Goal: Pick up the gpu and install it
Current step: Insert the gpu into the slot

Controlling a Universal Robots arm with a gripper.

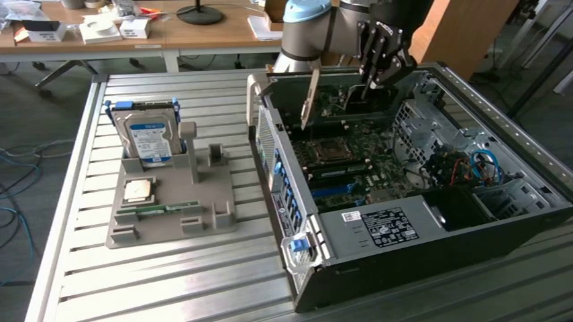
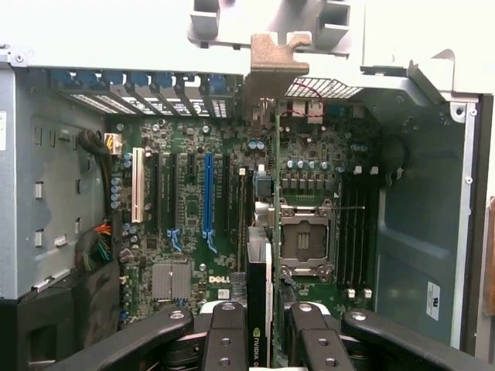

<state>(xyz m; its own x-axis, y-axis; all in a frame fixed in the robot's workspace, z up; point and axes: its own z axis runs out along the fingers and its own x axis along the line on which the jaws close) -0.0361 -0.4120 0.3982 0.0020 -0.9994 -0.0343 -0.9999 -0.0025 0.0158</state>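
Logged a slatted metal table [image 1: 134, 282] with the open pc case [image 1: 358, 261] lying on its side on it, motherboard [image 1: 358, 161] facing up. Spotted a grey parts tray [image 1: 170, 208] well apart on the exterior view's left, hard drive [image 1: 147, 137] upright in it; not in play.

Found the gripper [image 1: 374, 82] reaching down into the far end of the case, clenched on the gpu [image 1: 333, 102]. Confirmed in the wrist view: fingers [image 2: 224, 340] on both faces of the gpu [image 2: 261, 309], gripper [image 2: 265, 328] straddling it.

Key relation: held the card on edge, square to the board, long axis running straight away from the gripper toward the case's rear wall, parallel with the expansion slots. Placed its metal bracket [image 2: 272, 66] at that rear wall, by the slot openings.

Sideways, read the card as lying between the blue slot [image 2: 207, 193] and the cpu socket [image 2: 302, 239], beside the blue slot rather than over it. Judged it lined up with a black slot there. Could not tell whether the edge connector was touching, seated or just above.
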